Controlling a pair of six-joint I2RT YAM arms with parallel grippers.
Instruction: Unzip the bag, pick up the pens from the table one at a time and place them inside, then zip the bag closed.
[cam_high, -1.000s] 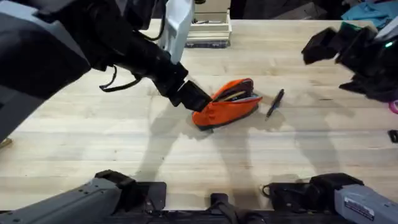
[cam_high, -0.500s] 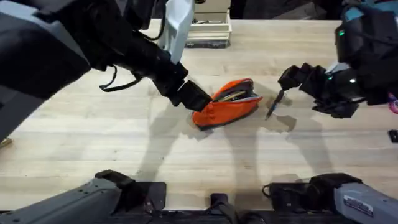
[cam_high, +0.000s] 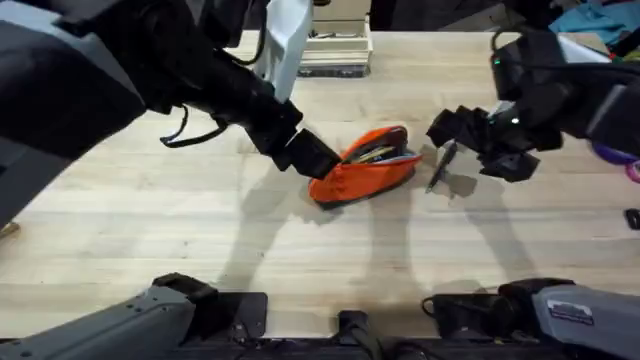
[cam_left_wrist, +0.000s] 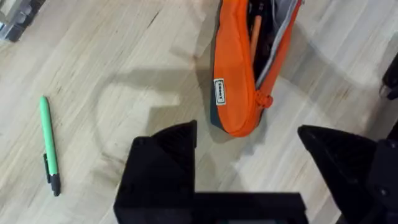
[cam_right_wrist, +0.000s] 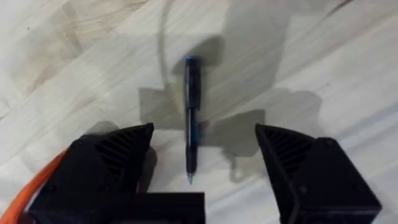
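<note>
Right gripper (cam_right_wrist: 199, 168) now over dark pen (cam_right_wrist: 191, 118)

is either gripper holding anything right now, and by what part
Nothing is held. The right gripper is open above the dark pen; the left gripper is open beside the bag.

Place: a robot lab or test workshop, not a home.
Work surface: a large table (cam_high: 150, 230) of light wooden planks, butcher-block style, bare apart from a few small items.
Machines: two dark robot arms mounted at the near edge of the table, with cables along them and a small green light on the right one.
Test props: an orange bag (cam_high: 365, 165) lying open and a dark pen (cam_high: 441, 165) beside it, laid out as practice items; a green pen (cam_left_wrist: 48, 144) lies further off.
Background: stacked trays or boxes (cam_high: 335, 45) at the far edge, and dark clutter beyond the table.
</note>
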